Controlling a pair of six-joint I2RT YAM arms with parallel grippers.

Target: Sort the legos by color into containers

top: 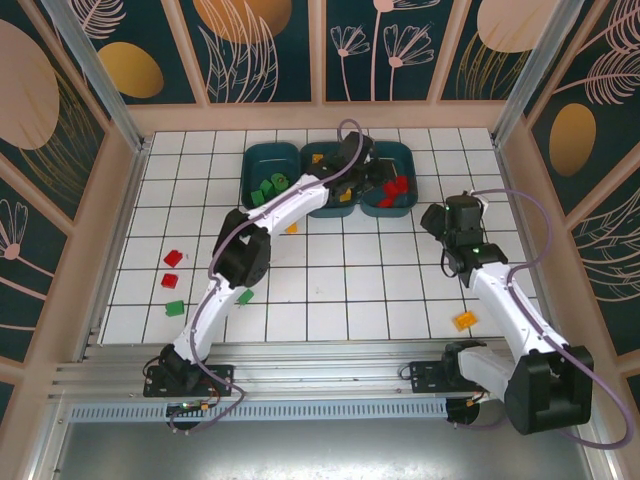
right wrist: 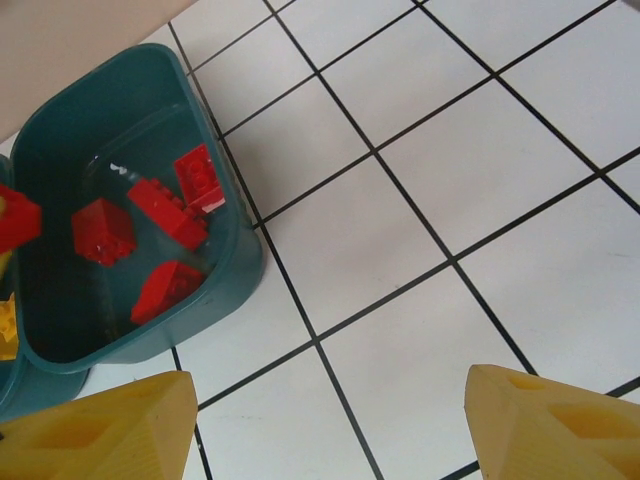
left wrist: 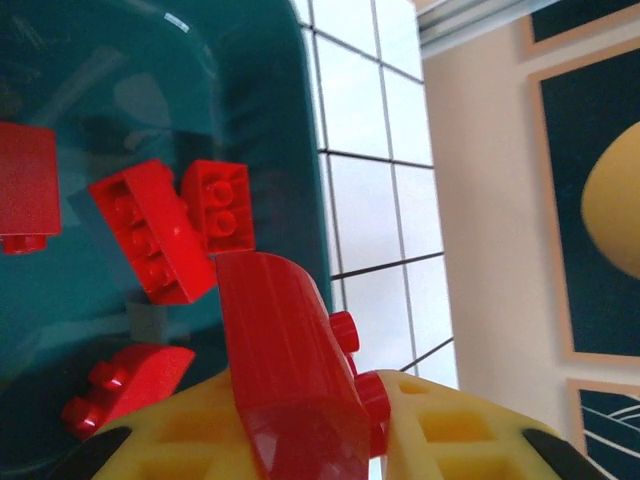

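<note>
White tiled table (top: 400,290) inside leaf-patterned walls (top: 260,50).

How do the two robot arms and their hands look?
The left arm and the right arm have white links, black joints and a lilac cable each; the right one carries a small green light. The left hand and right hand have yellow plastic fingers with square recesses.

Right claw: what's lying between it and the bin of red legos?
Only bare white tiles. The right wrist view shows no lego between the right claw and the bin.
</note>
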